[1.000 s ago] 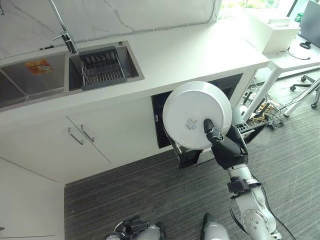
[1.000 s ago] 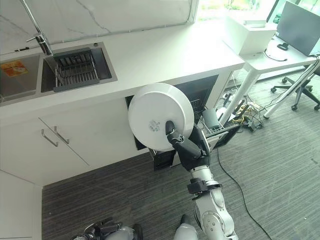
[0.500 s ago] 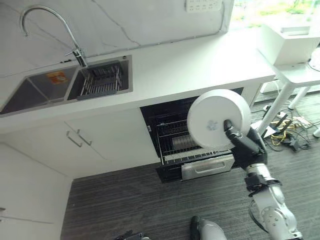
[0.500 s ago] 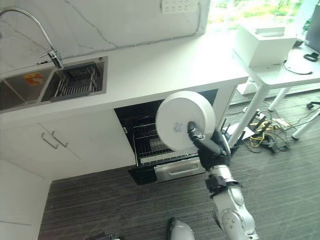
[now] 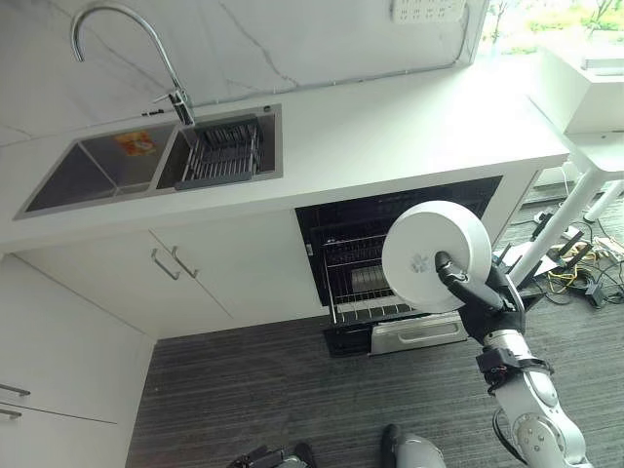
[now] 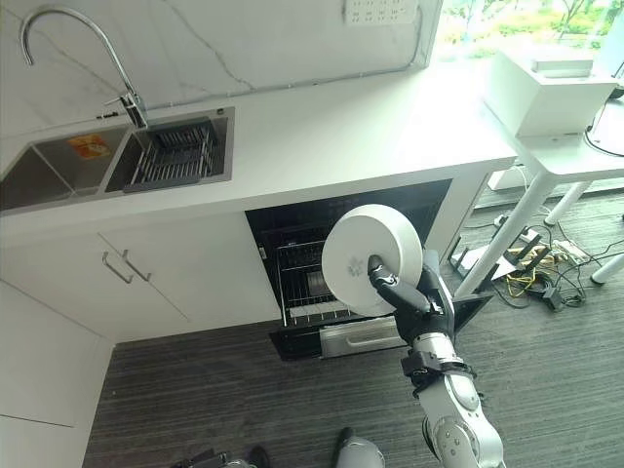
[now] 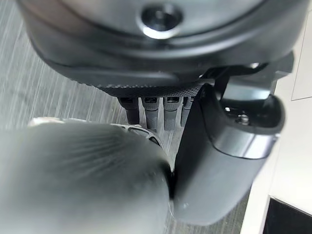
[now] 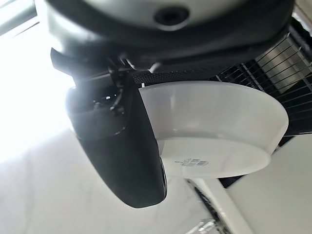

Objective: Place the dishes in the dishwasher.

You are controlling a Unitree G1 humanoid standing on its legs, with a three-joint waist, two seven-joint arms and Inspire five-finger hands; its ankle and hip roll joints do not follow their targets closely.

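Carrying a white plate (image 5: 434, 255) pinched in my right hand (image 5: 480, 293), lower right; next, lowering it into the dishwasher rack (image 5: 356, 278).

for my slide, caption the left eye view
Right hand holds a white dish before the open dishwasher rack.

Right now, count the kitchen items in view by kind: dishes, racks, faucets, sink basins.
Dishes: 1, white bowl pinched in the right hand
Racks: 2, dishwasher rack, sink drain rack
Faucets: 1, faucet
Sink basins: 2, left basin, right basin
Total: 6
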